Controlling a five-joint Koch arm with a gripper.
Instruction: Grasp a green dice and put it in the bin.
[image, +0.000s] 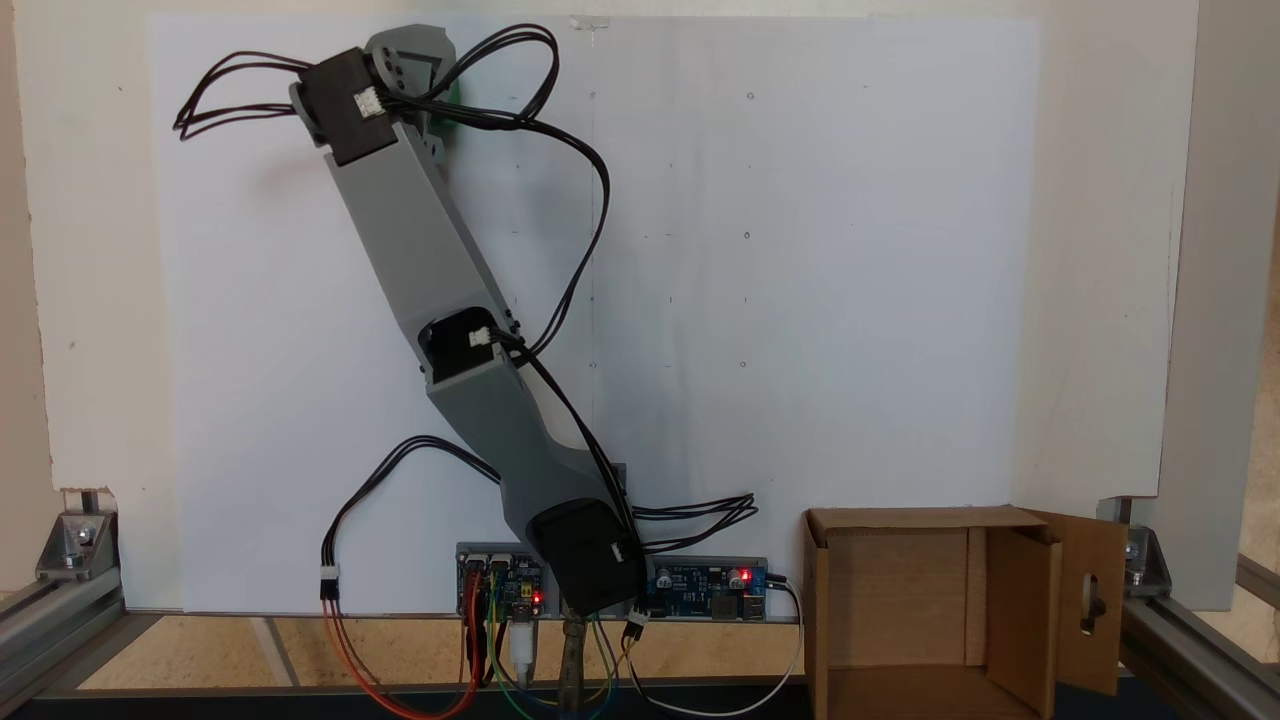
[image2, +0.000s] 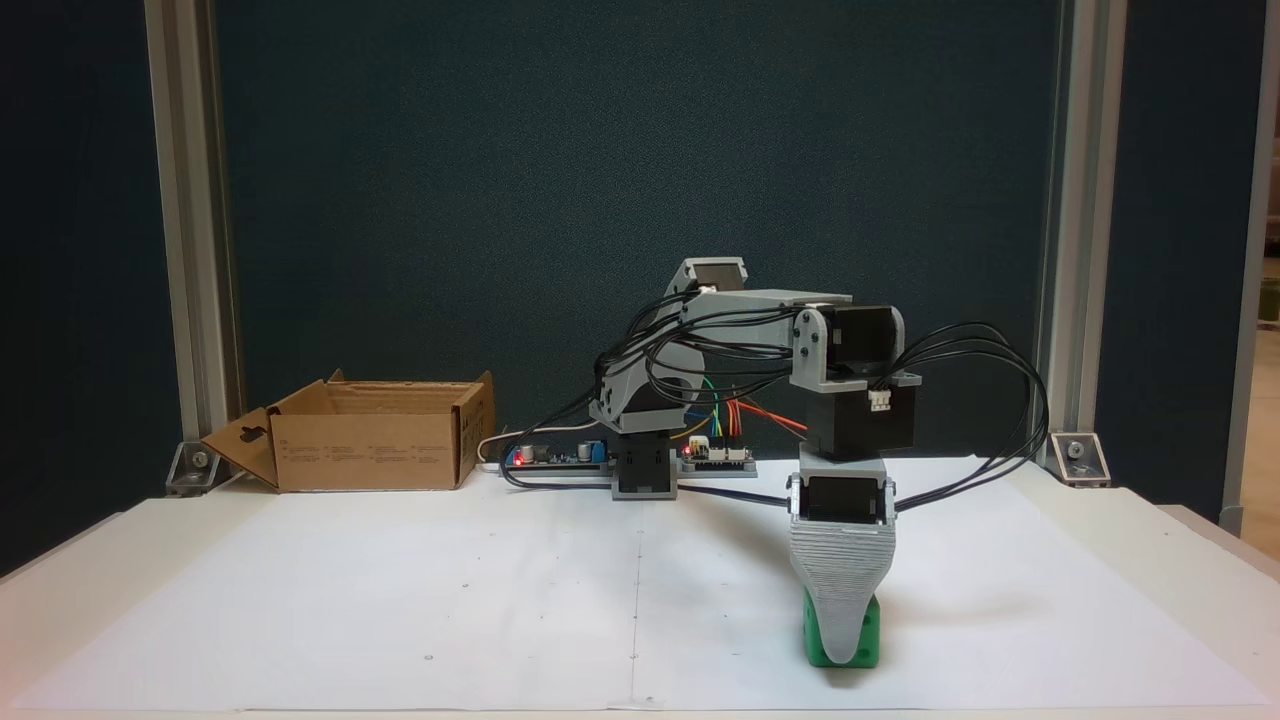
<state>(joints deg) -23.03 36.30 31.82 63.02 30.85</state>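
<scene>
Gripper stood down over green dice; only 1 finger showed, grip unclear. Best closed squarely before lifting toward bin, well apart.

The table is covered by a white paper sheet. The green dice rests on the sheet directly beneath the gripper. The bin and the circuit boards stand well apart from the gripper, at the far edge.

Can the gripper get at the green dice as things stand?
Probably yes: the gripper is already down over the green dice on the white sheet, with nothing between them. Whether the jaws are shut can't be told.
</scene>
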